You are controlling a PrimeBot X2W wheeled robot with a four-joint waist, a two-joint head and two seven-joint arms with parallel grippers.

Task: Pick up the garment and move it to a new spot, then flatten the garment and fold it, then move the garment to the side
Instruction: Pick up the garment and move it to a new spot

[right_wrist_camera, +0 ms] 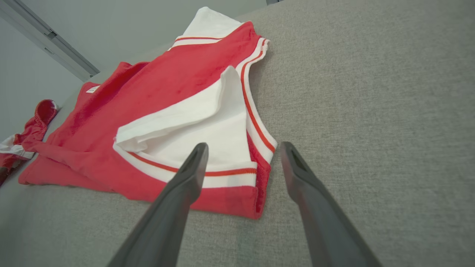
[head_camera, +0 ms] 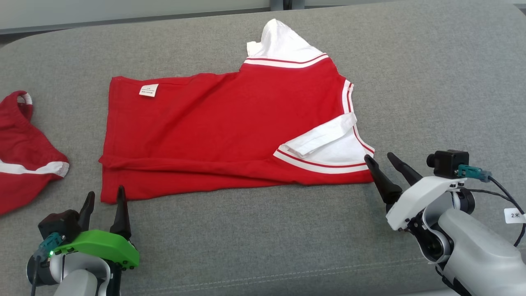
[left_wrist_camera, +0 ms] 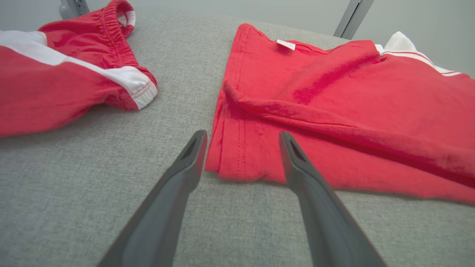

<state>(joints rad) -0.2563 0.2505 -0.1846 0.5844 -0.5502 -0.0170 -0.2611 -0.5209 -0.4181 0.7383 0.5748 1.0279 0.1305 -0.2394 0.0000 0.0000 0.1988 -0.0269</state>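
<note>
Red shirt [head_camera: 213,135] with white sleeves lies spread on the grey fabric surface [head_camera: 263,238], roughly centre of the head view. The hem is toward my left, the sleeves and shoulders toward my right. Mostly flat. One long fold ridge runs along the near side, with a lower layer sticking out beneath it. Small white label [head_camera: 148,90] near the far hem corner. Far sleeve [head_camera: 283,41] pokes out away from me. Near sleeve [head_camera: 328,144] is folded back over the body, white with red stripes at the seam.

My left gripper [head_camera: 106,191] is released, fingers spread wide, nothing held. It sits at the near hem corner. In the left wrist view that corner lies just past and between my fingertips. One fingertip overlaps the red edge in the head view; whether it touches I cannot tell.

My right gripper [head_camera: 378,156] is also released, fingers apart, nothing between them. It points at the near shoulder-side corner. In the right wrist view the striped sleeve edge and the red corner sit between the two fingers, just ahead of the tips. Contact with the cloth: cannot tell.

Red shorts [head_camera: 24,156] with a white band and an elastic waist lie bunched at the far left of the same surface. They are apart from the shirt, with bare grey between them.
</note>
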